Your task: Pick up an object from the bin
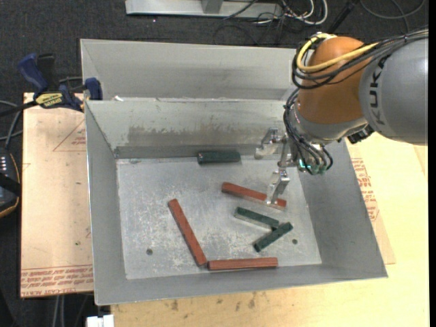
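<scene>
My gripper (275, 176) hangs over the right middle of the bin, open, with nothing between its fingers. Its lower fingertip (278, 195) stands at the right end of a short red-brown bar (246, 192) lying flat on the bin floor. I cannot tell whether it touches the bar. Just in front of that bar lie two dark green bars, one (256, 216) slanting and the other (273, 237) crossing its right end.
A dark green block (219, 157) rests against the back wall. A long red-brown bar (187, 231) runs diagonally at the front left, meeting another red-brown bar (242, 264) along the front edge. The arm's orange cover and cables loom above the right wall.
</scene>
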Controlling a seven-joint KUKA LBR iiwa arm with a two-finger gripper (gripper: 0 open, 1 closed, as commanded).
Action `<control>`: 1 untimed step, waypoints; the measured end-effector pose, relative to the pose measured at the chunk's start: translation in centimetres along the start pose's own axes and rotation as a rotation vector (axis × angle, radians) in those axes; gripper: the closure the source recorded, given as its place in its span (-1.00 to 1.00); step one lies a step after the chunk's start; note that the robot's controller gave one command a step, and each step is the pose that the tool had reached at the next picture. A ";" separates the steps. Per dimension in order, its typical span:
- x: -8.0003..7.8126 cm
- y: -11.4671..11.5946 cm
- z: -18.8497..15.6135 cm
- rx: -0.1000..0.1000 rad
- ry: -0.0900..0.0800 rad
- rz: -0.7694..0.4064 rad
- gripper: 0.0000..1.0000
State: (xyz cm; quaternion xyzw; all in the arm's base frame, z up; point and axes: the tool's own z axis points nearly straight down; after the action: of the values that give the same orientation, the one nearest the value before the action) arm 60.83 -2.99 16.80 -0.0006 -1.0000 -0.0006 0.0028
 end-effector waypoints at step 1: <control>-0.2 0.0 -0.4 0.001 -0.007 -0.001 -1.00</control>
State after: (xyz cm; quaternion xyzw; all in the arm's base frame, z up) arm 61.00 -3.00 17.23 -0.0002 -1.0000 -0.0003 -0.0008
